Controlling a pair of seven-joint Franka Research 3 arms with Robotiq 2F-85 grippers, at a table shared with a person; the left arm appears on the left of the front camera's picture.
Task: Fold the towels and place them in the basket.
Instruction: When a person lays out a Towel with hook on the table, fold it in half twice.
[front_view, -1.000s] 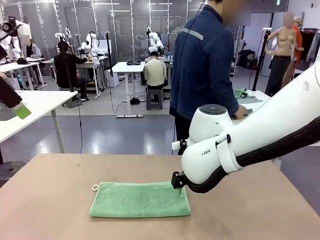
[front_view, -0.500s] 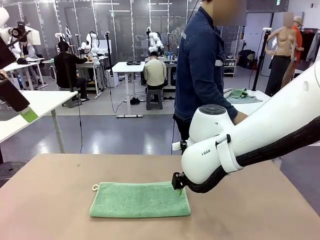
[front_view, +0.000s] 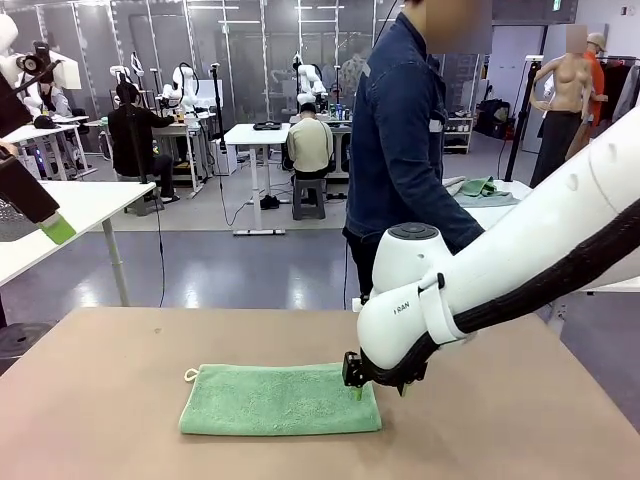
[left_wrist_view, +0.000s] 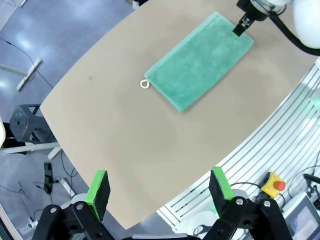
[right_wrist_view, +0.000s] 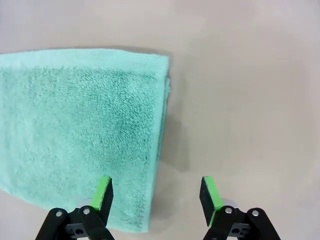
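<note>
Down low w/ right gripper, fingers spread wide, clamping nothing. Straddling one short end of mint green towel: one pad over terry just inside the edge, other over bare table. Can't tell if touching cloth or just above it. Key bit: lying off to one finger's side of this gripper, long axis running along the line btwn the two fingers. Closing as-is: likely a pinch across the end hem, not along the length (judgement only). Looks folded already to a long flat strip, doubled edge at this end. White loop at the far corner, well apart from the gripper. Up high w/ left gripper, fingers likewise parted full, empty. Towel well ahead of and below it, far off. Right arm much nearer, so prob the one for the next fold or lift. Surface: tan matte table, flat, bare around the cloth. Terry soft, prob bunching under a pinch. Beyond: person in dark blue jacket at far side, turned side-on. Lab bkgd w/ white tables, grey floor.
</note>
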